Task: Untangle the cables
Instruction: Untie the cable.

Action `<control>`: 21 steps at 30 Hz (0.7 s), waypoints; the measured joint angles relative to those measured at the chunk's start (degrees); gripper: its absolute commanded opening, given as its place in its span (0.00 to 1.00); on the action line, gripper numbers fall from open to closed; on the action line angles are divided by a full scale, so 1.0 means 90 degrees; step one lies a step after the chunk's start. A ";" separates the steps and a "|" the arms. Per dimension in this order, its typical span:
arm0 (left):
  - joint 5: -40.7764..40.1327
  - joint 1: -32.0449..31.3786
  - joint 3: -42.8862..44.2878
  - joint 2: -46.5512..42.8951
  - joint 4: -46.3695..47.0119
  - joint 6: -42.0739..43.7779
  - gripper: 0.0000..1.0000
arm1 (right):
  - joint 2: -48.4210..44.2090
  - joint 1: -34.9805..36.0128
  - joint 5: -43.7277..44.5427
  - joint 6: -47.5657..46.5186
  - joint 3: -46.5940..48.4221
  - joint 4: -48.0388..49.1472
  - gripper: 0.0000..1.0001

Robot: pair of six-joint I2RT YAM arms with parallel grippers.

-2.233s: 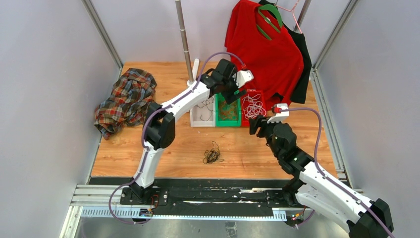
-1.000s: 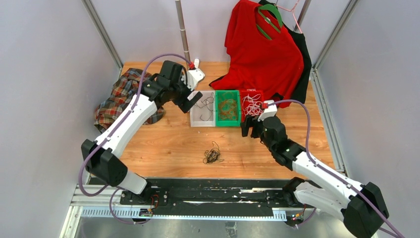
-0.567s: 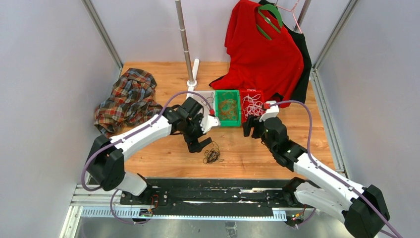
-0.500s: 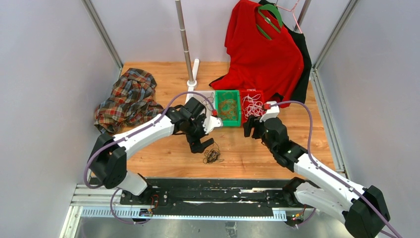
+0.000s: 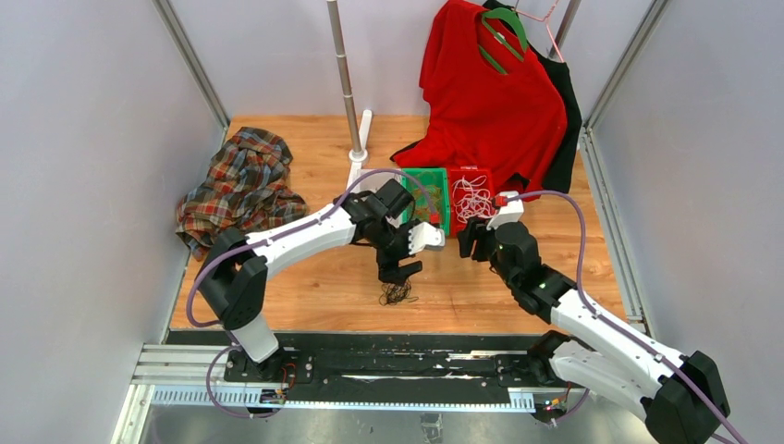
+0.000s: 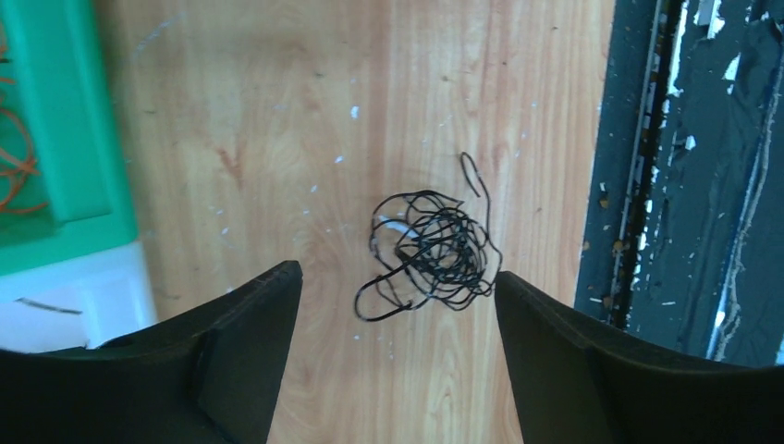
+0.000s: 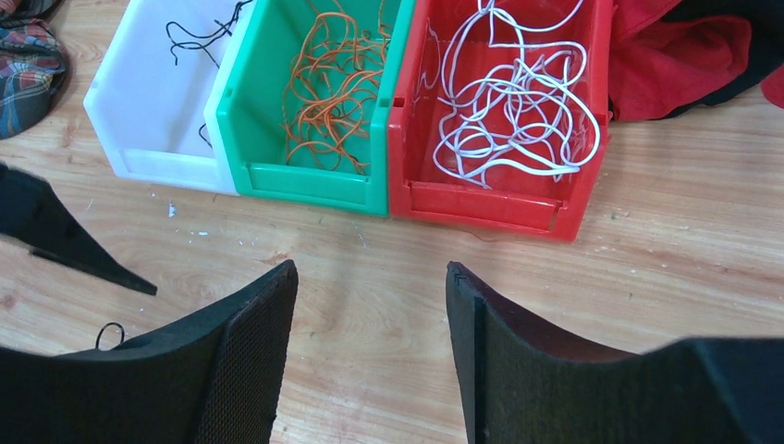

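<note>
You're hovering the left gripper (image 6: 398, 275), jaws apart, over the black cable tangle (image 6: 433, 256); the right gripper (image 7: 370, 270) is gaping near the red bin (image 7: 481, 200).

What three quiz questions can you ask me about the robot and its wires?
1. True or false: the black cable bundle lies on the table, outside every bin.
2. The white cables lie in a bin of which colour? A) white B) green C) red
3. Fill in: the left gripper is above that bundle with its jaws ____.

Key: 1 true. 2 C, the red bin. 3 open.
</note>
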 measured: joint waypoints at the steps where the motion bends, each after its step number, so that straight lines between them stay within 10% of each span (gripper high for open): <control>1: 0.0027 -0.0051 0.0000 0.0041 -0.0039 0.0041 0.71 | 0.0000 0.0000 -0.0002 0.0002 -0.0002 0.0000 0.59; 6: 0.0066 -0.0172 0.0000 0.0306 -0.0153 0.0223 0.49 | -0.0005 0.0000 -0.0063 0.0000 -0.0022 -0.0012 0.54; 11: 0.0017 -0.0180 0.0129 0.0447 -0.0362 0.0432 0.03 | -0.0029 0.0000 -0.0187 0.0002 -0.0022 -0.0012 0.51; 21: -0.0410 -0.0175 0.0444 -0.0158 -0.0857 0.0498 0.01 | 0.0024 0.0000 -0.0801 0.0053 -0.0053 0.0182 0.57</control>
